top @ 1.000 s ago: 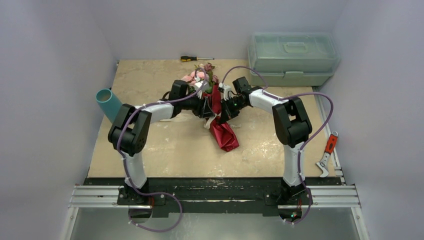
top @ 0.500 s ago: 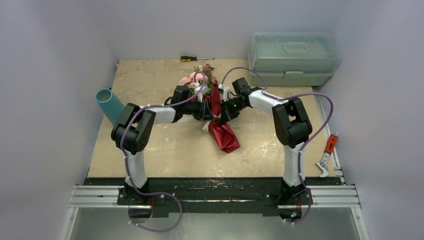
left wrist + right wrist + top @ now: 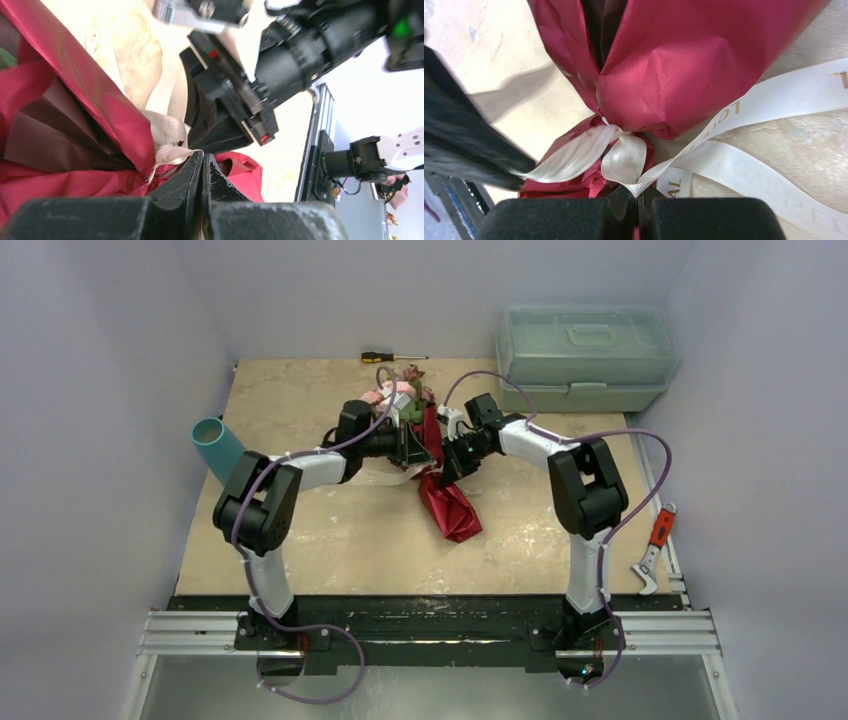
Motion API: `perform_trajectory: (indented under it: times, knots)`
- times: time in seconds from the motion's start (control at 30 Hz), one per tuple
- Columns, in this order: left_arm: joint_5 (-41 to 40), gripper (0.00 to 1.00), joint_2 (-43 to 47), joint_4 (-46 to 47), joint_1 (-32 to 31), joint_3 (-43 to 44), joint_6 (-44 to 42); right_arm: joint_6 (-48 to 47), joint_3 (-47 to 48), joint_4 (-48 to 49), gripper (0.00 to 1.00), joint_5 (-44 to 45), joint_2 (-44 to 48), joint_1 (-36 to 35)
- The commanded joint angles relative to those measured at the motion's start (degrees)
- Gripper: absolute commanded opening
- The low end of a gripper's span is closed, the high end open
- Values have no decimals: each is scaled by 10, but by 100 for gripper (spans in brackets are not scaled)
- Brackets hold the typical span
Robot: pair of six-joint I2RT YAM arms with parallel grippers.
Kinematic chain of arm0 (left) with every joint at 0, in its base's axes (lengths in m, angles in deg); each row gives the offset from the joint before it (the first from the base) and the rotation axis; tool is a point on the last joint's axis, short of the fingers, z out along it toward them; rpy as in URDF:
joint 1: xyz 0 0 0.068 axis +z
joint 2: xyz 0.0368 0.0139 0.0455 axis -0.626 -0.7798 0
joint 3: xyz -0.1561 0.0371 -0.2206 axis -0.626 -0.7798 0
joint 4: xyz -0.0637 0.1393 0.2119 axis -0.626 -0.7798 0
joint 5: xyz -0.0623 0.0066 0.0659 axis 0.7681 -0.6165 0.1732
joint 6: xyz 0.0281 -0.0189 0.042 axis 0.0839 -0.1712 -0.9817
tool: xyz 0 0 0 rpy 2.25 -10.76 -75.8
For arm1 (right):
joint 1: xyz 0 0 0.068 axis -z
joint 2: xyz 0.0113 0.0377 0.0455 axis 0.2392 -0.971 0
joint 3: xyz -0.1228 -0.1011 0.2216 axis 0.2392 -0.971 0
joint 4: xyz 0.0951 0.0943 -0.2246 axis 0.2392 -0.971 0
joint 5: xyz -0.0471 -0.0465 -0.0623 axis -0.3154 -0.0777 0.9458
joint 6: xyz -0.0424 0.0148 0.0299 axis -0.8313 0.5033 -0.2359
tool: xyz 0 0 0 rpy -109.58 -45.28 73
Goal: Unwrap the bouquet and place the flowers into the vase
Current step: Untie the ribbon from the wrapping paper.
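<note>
left fingers (image 3: 182, 187) — pinching cream ribbon (image 3: 624, 157) | right fingers (image 3: 589, 217) — pinching it too | bouquet (image 3: 448, 510) lying on table (image 3: 300, 400)

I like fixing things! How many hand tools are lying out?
2: a black-and-yellow-handled screwdriver at the beige table's far edge, and a red-handled metal tool at its right edge. More may hide inside the closed pale green plastic toolbox.

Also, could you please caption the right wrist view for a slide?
Right tool shut on the ribbon knotted around the maroon paper.
</note>
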Motion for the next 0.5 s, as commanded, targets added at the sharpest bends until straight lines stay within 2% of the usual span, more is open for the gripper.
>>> perform_trajectory:
  times: [0.0, 0.07, 0.23, 0.4, 0.47]
  knots:
    - [48, 0, 63, 122, 34, 19, 52, -20, -16, 5, 0, 71, 6, -5]
    - [47, 0, 70, 98, 46, 1, 21, -21, -14, 3, 0, 67, 4, -5]
    - [42, 0, 82, -36, 59, -14, -100, -21, -3, -11, 2, 15, 2, -6]
    - [40, 0, 70, -178, 87, -10, -253, -29, 0, -31, 41, -27, 28, -5]
    - [42, 0, 71, -271, 94, 3, -362, -40, 7, -52, 51, -31, 41, -3]
